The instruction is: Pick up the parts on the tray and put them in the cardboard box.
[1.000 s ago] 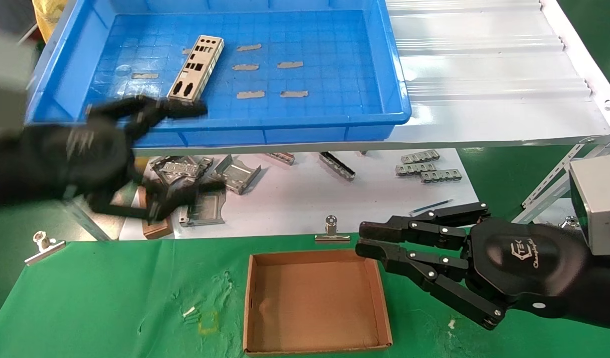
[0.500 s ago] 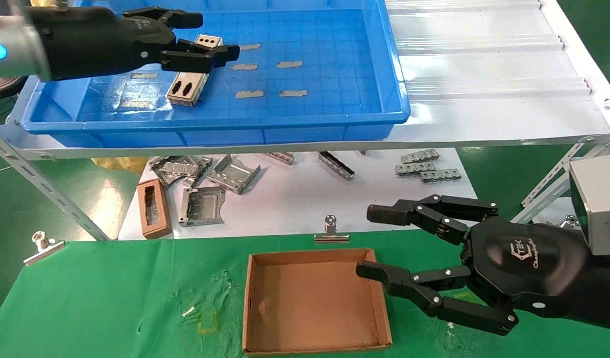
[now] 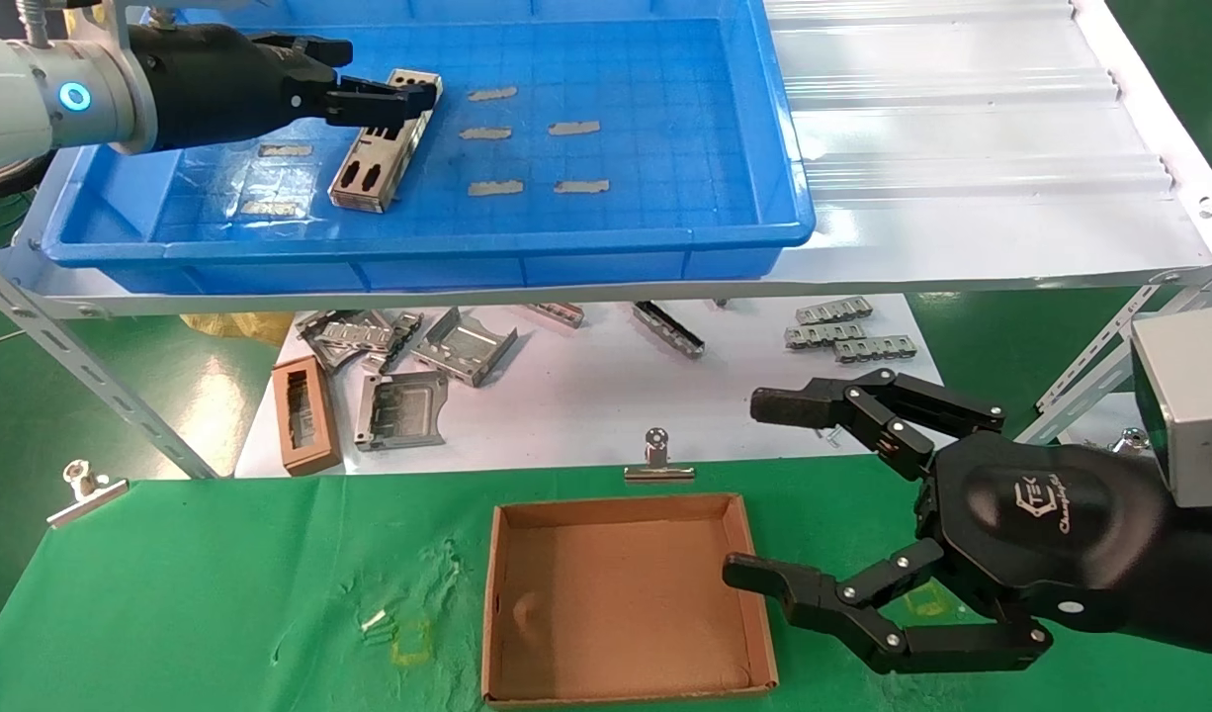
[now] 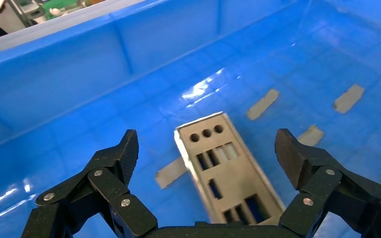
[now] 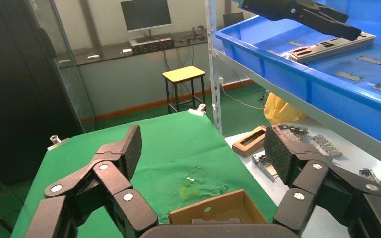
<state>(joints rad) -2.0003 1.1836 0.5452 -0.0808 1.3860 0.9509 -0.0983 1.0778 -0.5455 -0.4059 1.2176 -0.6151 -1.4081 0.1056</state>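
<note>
One silver punched plate (image 3: 369,163) lies on the floor of the blue tray (image 3: 566,259), at its left. My left gripper (image 3: 393,74) hovers just above the plate's far end, open and empty. In the left wrist view the plate (image 4: 233,173) lies between the spread fingers of that gripper (image 4: 207,148), without touching them. The brown cardboard box (image 3: 616,593) sits empty on the green cloth at the front. My right gripper (image 3: 754,489) is wide open and empty at the box's right edge. The right wrist view shows this gripper (image 5: 204,148), the box (image 5: 218,210), the tray (image 5: 327,94) and the plate (image 5: 332,47).
Several grey tape patches (image 3: 527,129) are stuck to the tray floor. Bent grey brackets (image 3: 408,366) and strips (image 3: 843,336) lie on the white surface below the shelf, beside a small narrow brown box (image 3: 304,415). Binder clips (image 3: 655,457) hold the green cloth. Slanted shelf struts (image 3: 92,386) stand at both sides.
My left arm moved at the same height and now hangs over the plate. My right gripper opened from nearly shut to wide open.
</note>
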